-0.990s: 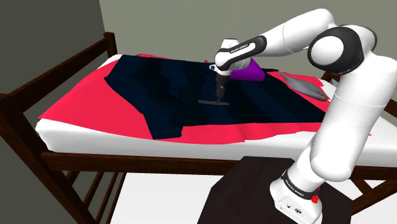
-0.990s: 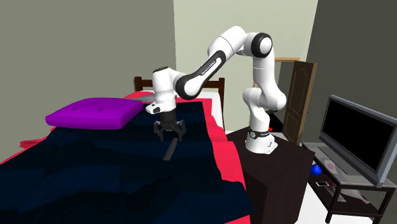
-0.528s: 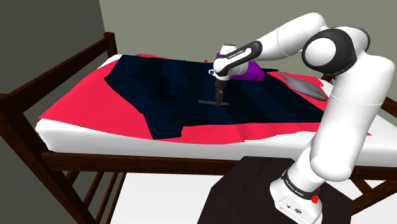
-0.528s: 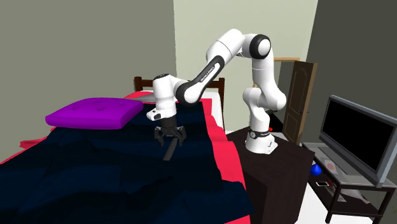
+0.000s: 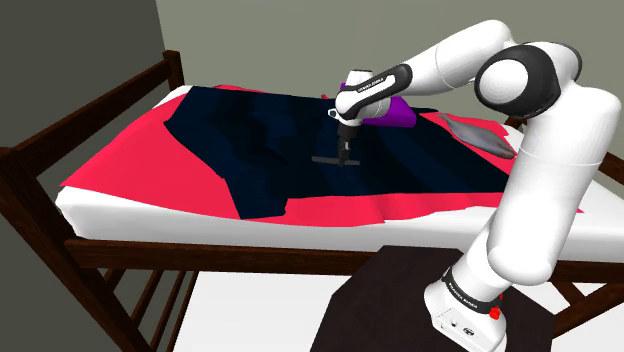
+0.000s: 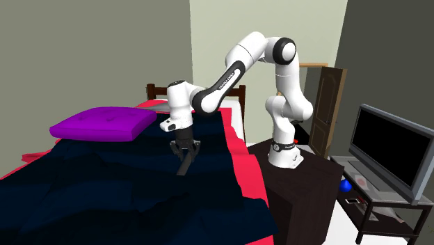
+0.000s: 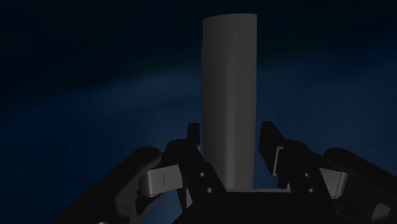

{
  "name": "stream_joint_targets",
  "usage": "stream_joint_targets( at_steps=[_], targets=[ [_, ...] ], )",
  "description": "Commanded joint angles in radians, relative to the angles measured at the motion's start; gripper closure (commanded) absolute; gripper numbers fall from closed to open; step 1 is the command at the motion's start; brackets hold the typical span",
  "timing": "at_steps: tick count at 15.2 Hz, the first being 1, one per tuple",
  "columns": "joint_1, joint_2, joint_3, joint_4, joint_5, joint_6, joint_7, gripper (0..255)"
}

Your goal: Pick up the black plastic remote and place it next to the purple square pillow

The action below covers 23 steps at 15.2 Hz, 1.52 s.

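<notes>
The second exterior view takes in the room beside the bed: a flat television (image 6: pixel 393 156) on a low stand, a brown door (image 6: pixel 327 104) behind the arm, and grey walls. The shoulder view shows instead the bed's dark wooden frame (image 5: pixel 90 108), the red sheet (image 5: pixel 130 150) with the white mattress edge below it, and a grey cushion (image 5: pixel 480 135) near the far rail. The wrist view gives the close look at the gripper.

There the gripper (image 7: pixel 230 137) stands over the remote (image 7: pixel 229 95), a long dark grey bar. The two fingers (image 7: pixel 270 139) stand open on either side of it, with gaps along its long sides, so the remote is not yet clasped. In the outside views the gripper (image 6: pixel 185 154) points down, and the remote (image 6: pixel 183 167) lies flat on the dark blue blanket (image 5: pixel 260 130), about the middle of the bed.

The purple pillow (image 6: pixel 104 122) rests on the blanket near the gripper, apart from the remote. In the shoulder view the arm partly hides the pillow (image 5: pixel 392 112). The arm's stand (image 5: pixel 400 300) is a dark box beside the bed.
</notes>
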Motion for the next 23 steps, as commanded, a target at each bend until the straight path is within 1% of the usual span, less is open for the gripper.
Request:
stream_joint_targets(
  at_steps=[1,7,23],
  targets=[
    [0.001,0.001,0.001,-0.002,0.0,-0.002,0.001,255],
    [0.001,0.002,0.001,-0.002,0.001,-0.001,-0.001,255],
    [0.01,-0.106,-0.012,0.088,-0.049,-0.191,0.038,255]
  ],
)
